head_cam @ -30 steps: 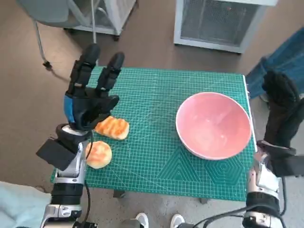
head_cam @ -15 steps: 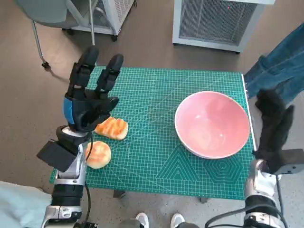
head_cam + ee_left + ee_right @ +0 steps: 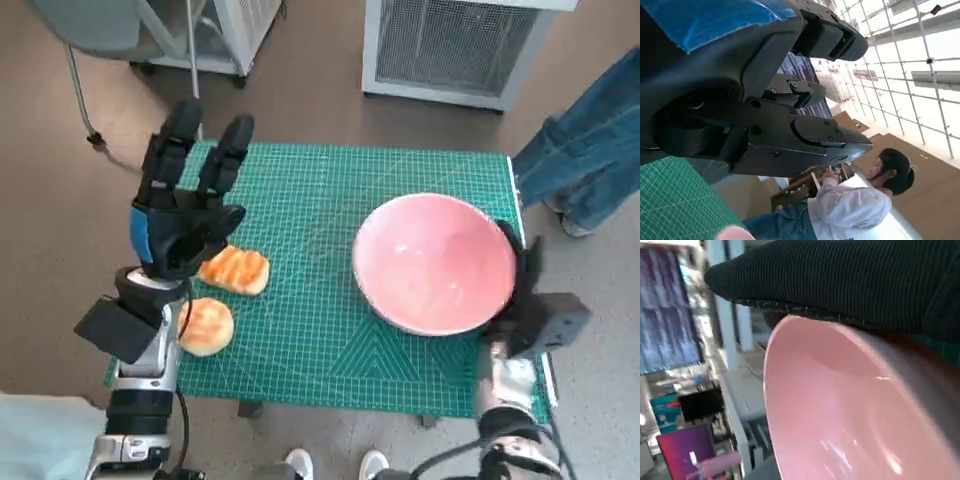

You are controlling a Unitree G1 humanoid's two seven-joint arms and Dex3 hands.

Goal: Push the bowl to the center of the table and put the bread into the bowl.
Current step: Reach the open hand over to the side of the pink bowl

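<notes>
Pressing against the outer wall of the pink round plastic bowl (image 3: pixel 432 263), the gloved right hand (image 3: pixel 517 285) sits at the bowl's side toward the table's right edge, so the table's centre lies beyond the bowl from this hand; whether its fingers are closed, I cannot tell. The blue-taped left hand (image 3: pixel 178 215) hovers with fingers spread, empty, high above the table, well apart from the bowl on the green cutting mat (image 3: pixel 330 340).

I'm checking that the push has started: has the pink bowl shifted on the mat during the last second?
Yes. The pink bowl has slid slightly left, away from the green mat's right edge and toward its middle, with the right hand against its right side.
</notes>
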